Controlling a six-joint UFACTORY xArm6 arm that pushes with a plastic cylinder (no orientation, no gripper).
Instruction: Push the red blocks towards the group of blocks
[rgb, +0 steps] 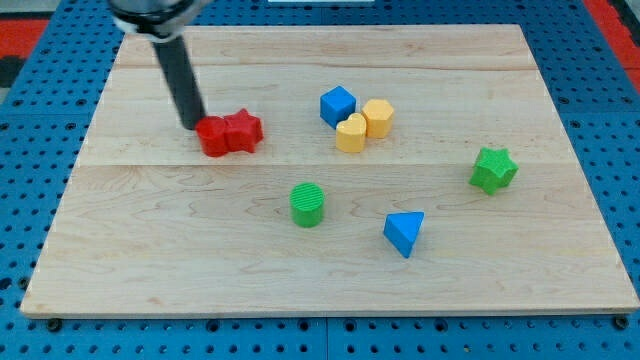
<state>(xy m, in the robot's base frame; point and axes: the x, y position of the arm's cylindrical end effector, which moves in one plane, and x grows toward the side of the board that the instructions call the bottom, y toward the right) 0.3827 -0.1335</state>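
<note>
Two red blocks sit touching each other left of the board's middle: a rounded red block (212, 136) and a red star (243, 130) on its right. My tip (191, 125) rests against the left side of the rounded red block. To the right, apart from them, is a tight group: a blue cube (338, 105), a yellow hexagon (378, 117) and a yellow heart-shaped block (351, 133).
A green cylinder (308, 204) stands below the middle. A blue triangular block (404, 232) lies right of it. A green star (493, 169) sits near the right edge. The wooden board (150, 240) lies on a blue perforated base.
</note>
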